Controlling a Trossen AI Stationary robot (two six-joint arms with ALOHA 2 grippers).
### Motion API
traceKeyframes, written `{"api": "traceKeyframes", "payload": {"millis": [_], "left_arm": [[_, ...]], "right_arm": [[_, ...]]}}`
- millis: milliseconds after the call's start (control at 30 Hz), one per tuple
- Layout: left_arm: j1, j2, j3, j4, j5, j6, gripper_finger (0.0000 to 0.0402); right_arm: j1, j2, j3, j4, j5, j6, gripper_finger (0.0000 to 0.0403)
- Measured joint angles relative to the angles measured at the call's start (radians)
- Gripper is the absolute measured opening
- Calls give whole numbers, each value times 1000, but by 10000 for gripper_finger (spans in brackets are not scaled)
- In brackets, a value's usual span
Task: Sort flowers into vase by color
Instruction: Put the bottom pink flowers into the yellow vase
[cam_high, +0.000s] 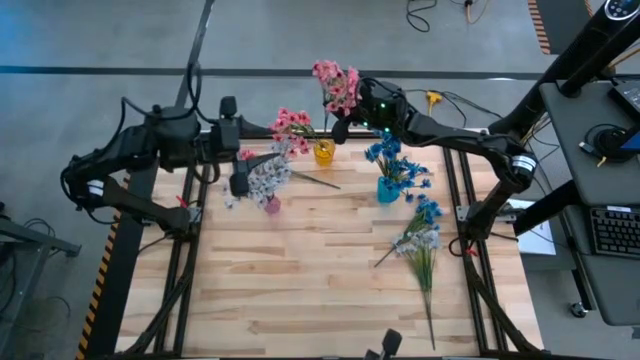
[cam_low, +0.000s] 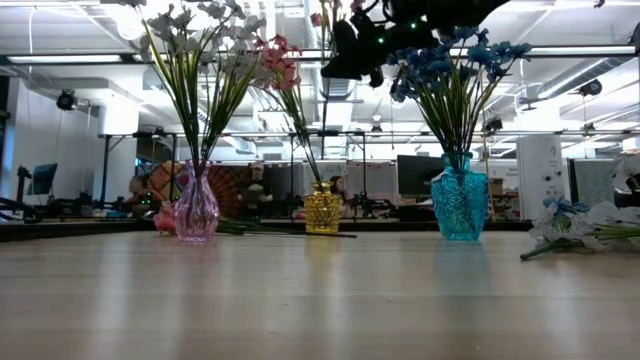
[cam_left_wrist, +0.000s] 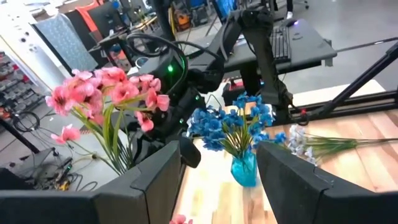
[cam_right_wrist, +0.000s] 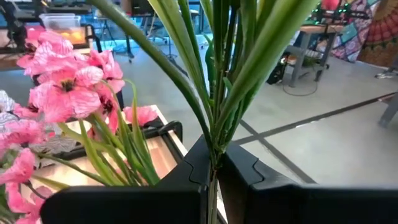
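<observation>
No writing or label can be read anywhere. Nearest, a loose bunch of blue and white flowers (cam_high: 420, 238) lies flat on the wooden counter (cam_high: 300, 290), stems toward the near edge, blossoms toward the blue vase (cam_high: 388, 190). Farther back stand three vases: a pink vase (cam_low: 196, 212) with upright white-lavender flowers (cam_low: 200, 35), a yellow vase (cam_high: 323, 153) with pink flowers (cam_high: 292, 123), and the blue vase with blue flowers (cam_low: 450, 60). The right gripper (cam_right_wrist: 213, 171) hangs above the yellow vase, fingers clamped on a pink sprig (cam_high: 336, 88), stem down. The left gripper (cam_left_wrist: 217, 171), beside the pink vase, has its fingers parted, holding nothing.
</observation>
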Motion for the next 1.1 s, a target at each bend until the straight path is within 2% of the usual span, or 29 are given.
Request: {"api": "traceKeyframes", "payload": {"millis": [700, 1100], "left_arm": [[0, -11, -1, -26, 1, -23, 196], [0, -11, -2, -33, 0, -23, 196]], "right_arm": [[-3, 37, -37, 1, -3, 28, 13], [-4, 81, -37, 60, 4, 7, 13]]}}
